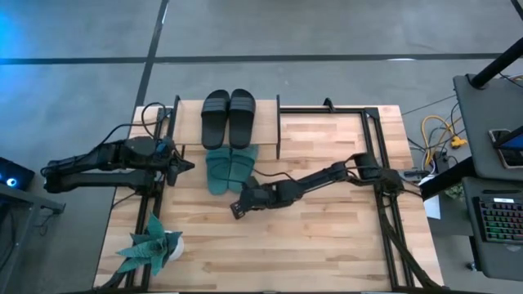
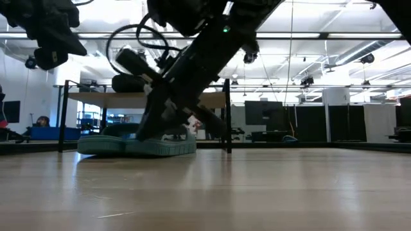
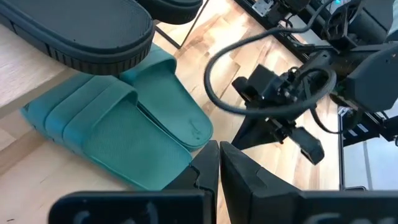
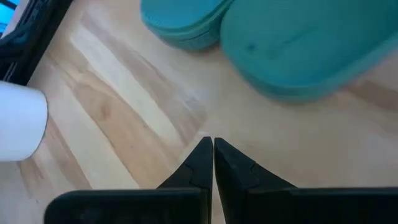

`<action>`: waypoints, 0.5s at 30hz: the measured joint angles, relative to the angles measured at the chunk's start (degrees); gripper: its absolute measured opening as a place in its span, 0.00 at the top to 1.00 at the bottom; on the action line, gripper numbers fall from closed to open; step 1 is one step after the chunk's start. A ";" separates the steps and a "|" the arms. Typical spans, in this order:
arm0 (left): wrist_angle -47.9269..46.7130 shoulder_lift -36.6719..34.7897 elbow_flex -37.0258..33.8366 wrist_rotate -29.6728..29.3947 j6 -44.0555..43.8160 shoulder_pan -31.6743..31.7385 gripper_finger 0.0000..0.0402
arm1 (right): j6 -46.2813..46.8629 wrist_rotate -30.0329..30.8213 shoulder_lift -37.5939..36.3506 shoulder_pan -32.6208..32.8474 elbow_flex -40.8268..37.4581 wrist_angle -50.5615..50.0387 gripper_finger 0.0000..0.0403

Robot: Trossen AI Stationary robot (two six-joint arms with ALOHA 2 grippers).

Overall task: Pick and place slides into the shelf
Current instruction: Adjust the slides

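Note:
The black pair of slides (image 1: 229,114) lies side by side on the shelf's top board (image 1: 188,122). The teal pair (image 1: 229,167) lies below it, its heels sticking out from under the board toward the near edge; it also shows in the left wrist view (image 3: 124,124) and the low view (image 2: 138,144). My left gripper (image 1: 186,166) is shut and hovers just left of the teal pair (image 3: 217,158). My right gripper (image 1: 237,210) is shut and sits low over the table just near of the teal heels (image 4: 292,50), with its tips (image 4: 209,148) apart from them.
A green plant in a white pot (image 1: 151,249) stands at the near left corner. The shelf's black legs (image 1: 278,126) flank the slides. Cables (image 1: 270,175) trail from my right arm near the teal pair. Bare wood (image 1: 327,245) stretches near and right.

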 joint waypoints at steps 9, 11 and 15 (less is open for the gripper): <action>-0.46 -0.28 0.00 0.04 0.02 0.00 1.00 | -4.85 1.14 6.93 -0.45 8.70 -1.98 0.98; -0.50 -0.56 0.00 0.06 0.02 0.00 1.00 | -4.40 3.67 8.16 -0.58 11.08 -8.16 0.98; -0.48 -0.98 0.00 0.04 0.13 0.00 1.00 | -1.48 8.81 9.37 -1.29 15.44 -21.39 0.98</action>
